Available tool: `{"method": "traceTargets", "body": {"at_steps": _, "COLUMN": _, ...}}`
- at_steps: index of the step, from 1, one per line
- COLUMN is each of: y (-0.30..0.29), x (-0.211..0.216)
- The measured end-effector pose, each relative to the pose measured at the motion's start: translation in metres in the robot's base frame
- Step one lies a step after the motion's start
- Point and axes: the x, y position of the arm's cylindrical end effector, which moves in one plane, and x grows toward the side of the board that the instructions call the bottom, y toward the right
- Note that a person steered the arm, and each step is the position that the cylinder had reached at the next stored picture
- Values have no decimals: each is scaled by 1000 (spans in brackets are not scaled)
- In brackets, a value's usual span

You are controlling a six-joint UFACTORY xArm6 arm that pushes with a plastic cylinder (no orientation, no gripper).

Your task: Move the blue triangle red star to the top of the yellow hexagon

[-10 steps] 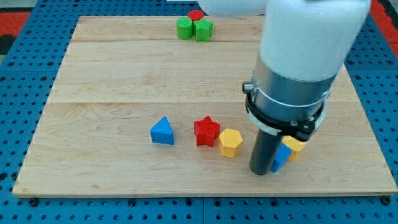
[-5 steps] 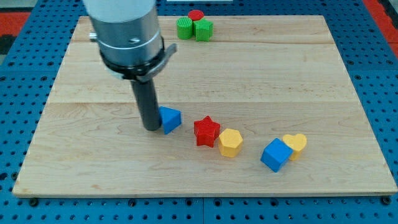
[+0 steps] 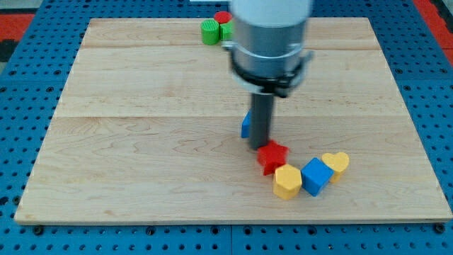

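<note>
My tip (image 3: 260, 146) rests on the wooden board (image 3: 141, 106) at mid-right, touching the upper left edge of the red star (image 3: 272, 156). The blue triangle (image 3: 245, 125) is mostly hidden behind the rod, just left of it. The yellow hexagon (image 3: 287, 182) lies directly below and right of the red star, touching it. The blue cube (image 3: 316, 176) sits right of the hexagon, with the yellow heart (image 3: 336, 164) against its right side.
A green round block (image 3: 210, 32) and a red round block (image 3: 223, 18) sit at the board's top edge; another green block beside them is hidden behind the arm. The arm's wide body (image 3: 271, 39) covers the top middle.
The rod swept from the left to the middle right. The blue triangle moved right and up. The red star and yellow hexagon were pushed right and down, up against the blue cube.
</note>
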Motion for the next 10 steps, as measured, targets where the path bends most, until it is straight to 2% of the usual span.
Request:
{"method": "traceTargets", "body": {"at_steps": 1, "y": 1, "x": -12}}
{"method": "traceTargets", "body": {"at_steps": 2, "y": 9, "x": -61}}
{"method": "traceTargets", "body": {"at_steps": 3, "y": -27, "x": -86}}
{"method": "traceTargets", "body": {"at_steps": 4, "y": -68, "x": -75}}
{"method": "traceTargets", "body": {"at_steps": 5, "y": -61, "x": -58}}
{"method": "traceTargets", "body": {"at_steps": 6, "y": -28, "x": -53}}
{"method": "traceTargets", "body": {"at_steps": 7, "y": -19, "x": -28}}
{"method": "traceTargets", "body": {"at_steps": 8, "y": -20, "x": -26}}
{"method": "traceTargets", "body": {"at_steps": 9, "y": -25, "x": -48}}
{"method": "traceTargets", "body": {"at_steps": 10, "y": -25, "x": -51}}
